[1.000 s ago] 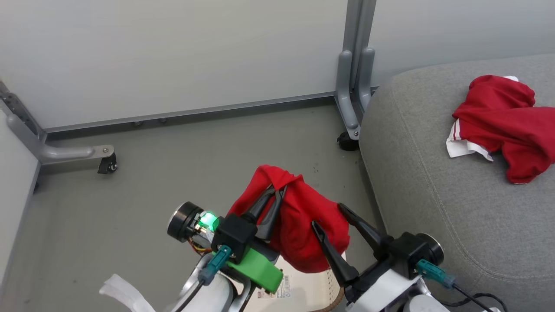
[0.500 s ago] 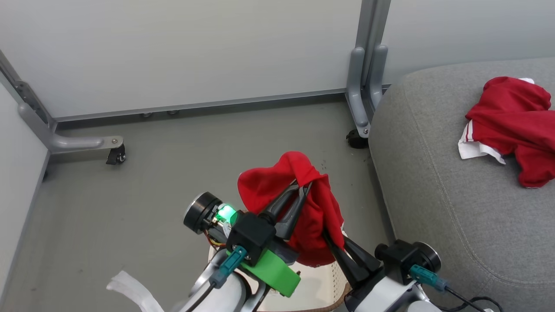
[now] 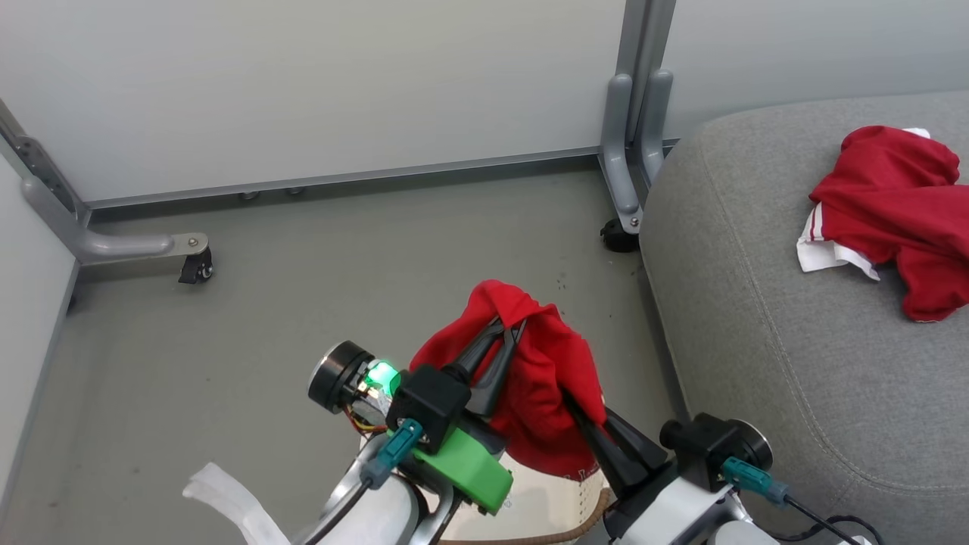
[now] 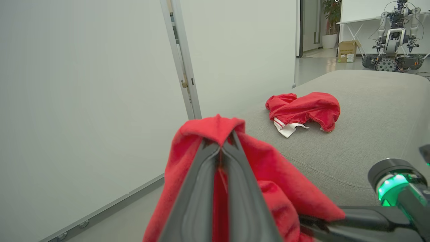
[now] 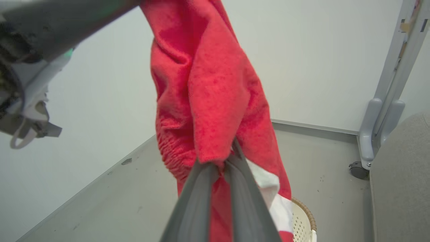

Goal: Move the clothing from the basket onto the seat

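Note:
A red garment [image 3: 545, 378] hangs in the air above the basket [image 3: 560, 503], whose cream wall and brown rim peek out at the bottom of the head view. My left gripper [image 3: 509, 325] is shut on the garment's top fold [image 4: 215, 129]. My right gripper [image 3: 569, 400] is shut on its lower right edge [image 5: 215, 134]. A second red garment with white trim [image 3: 889, 208] lies crumpled on the grey seat [image 3: 757, 303] at the right, also in the left wrist view [image 4: 304, 109]. The basket's rim [image 5: 304, 215] shows below the hanging cloth.
Grey floor [image 3: 303, 288] lies ahead, bounded by white partition panels. A partition post on a castor [image 3: 621, 235] stands close to the seat's left end. Another castor foot [image 3: 193, 265] sits at the far left. Another robot [image 4: 391, 37] stands far behind the seat.
My right gripper was open beside the garment and has shut on its lower right edge. The left gripper has kept its hold and lifted the cloth slightly. The camera shifted a little.

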Controlling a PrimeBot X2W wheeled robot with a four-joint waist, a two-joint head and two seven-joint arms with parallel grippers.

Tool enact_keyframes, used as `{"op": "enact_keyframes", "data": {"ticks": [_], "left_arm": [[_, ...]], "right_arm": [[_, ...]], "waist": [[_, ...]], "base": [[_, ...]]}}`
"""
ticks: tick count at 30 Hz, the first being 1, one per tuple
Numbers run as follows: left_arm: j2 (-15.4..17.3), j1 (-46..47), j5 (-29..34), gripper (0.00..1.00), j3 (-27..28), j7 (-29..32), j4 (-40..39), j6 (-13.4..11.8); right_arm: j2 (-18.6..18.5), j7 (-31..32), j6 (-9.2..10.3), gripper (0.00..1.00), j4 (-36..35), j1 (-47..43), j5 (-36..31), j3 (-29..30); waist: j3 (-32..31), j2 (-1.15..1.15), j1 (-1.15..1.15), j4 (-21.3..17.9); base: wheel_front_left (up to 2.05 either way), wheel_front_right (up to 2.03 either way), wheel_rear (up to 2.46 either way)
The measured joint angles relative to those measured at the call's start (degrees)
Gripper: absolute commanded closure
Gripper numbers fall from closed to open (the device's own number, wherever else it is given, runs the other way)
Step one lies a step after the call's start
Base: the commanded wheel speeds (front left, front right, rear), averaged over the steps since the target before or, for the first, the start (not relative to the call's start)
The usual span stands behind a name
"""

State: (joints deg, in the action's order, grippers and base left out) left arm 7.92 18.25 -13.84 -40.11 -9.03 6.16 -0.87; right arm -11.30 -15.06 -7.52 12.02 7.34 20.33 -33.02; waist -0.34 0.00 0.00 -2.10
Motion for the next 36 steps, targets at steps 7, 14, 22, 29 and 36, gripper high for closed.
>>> {"op": "enact_keyframes", "data": {"ticks": [7, 14, 22, 29, 36], "left_arm": [[0.4, 0.0, -0.9, 0.00, -0.3, 1.7, 0.0, 0.4], [0.6, -0.1, -1.9, 0.00, -0.4, 2.9, -0.3, 0.6], [0.8, -0.1, -2.5, 0.00, 0.0, 2.7, -0.5, -0.2], [1.6, 0.0, -2.7, 0.00, 0.8, 1.9, -0.7, -1.0], [2.9, 0.2, -2.1, 0.00, 3.1, -1.5, -0.2, -2.8]], "right_arm": [[0.6, 0.0, 0.00, 1.00, -0.7, 0.0, 0.0, 1.3], [0.8, 0.0, 0.00, 1.00, -1.2, 0.0, -0.2, 2.2], [0.7, 0.0, 0.00, 1.00, -1.5, 0.4, -0.5, 3.7], [0.7, 0.0, 0.00, 1.00, -3.4, 1.3, -1.6, 7.4], [0.4, 0.0, 0.00, 1.00, -6.7, 1.4, -2.5, 10.3]], "waist": [[0.4, 0.00, 0.00, -0.5], [1.0, 0.00, 0.00, -1.1], [1.7, 0.00, 0.00, -2.4], [3.1, 0.00, 0.00, -5.0], [5.0, 0.00, 0.00, -9.3]], "base": [[0.00, 0.00, 0.00], [0.00, 0.00, 0.00], [0.00, 0.00, 0.00], [0.00, 0.00, 0.00], [0.00, 0.00, 0.00]]}}
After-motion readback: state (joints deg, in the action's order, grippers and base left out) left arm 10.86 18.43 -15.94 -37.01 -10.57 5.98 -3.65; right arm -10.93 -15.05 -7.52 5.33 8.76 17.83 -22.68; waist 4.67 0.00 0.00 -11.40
